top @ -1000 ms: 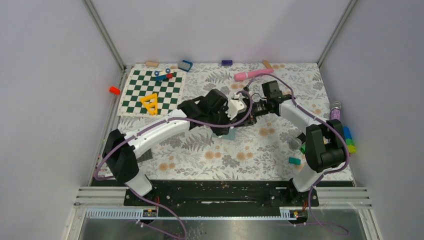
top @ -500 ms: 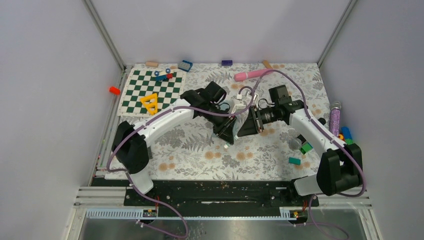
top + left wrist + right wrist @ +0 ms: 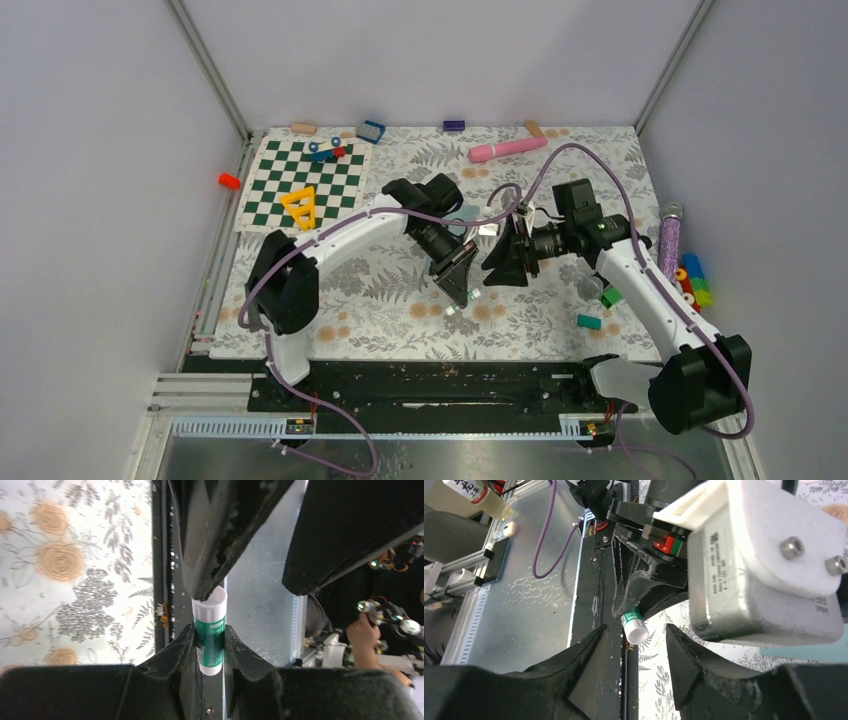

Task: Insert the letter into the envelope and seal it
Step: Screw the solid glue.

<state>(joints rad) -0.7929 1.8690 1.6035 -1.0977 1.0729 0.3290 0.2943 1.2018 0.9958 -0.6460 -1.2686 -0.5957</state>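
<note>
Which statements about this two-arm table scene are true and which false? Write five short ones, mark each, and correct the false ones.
1. The left gripper is shut on a white-and-green tube. True.
2. The right gripper is clamped on that tube as well. False: its jaws stand open and do not grip the tube.
3. A chequered board lies at the far left of the table. True.
4. The pink cylinder lies on the chequered board. False: it lies on the floral tablecloth near the far edge, well to the right of the board.
5. A yellow triangular piece rests on the chequered board. True.
</note>
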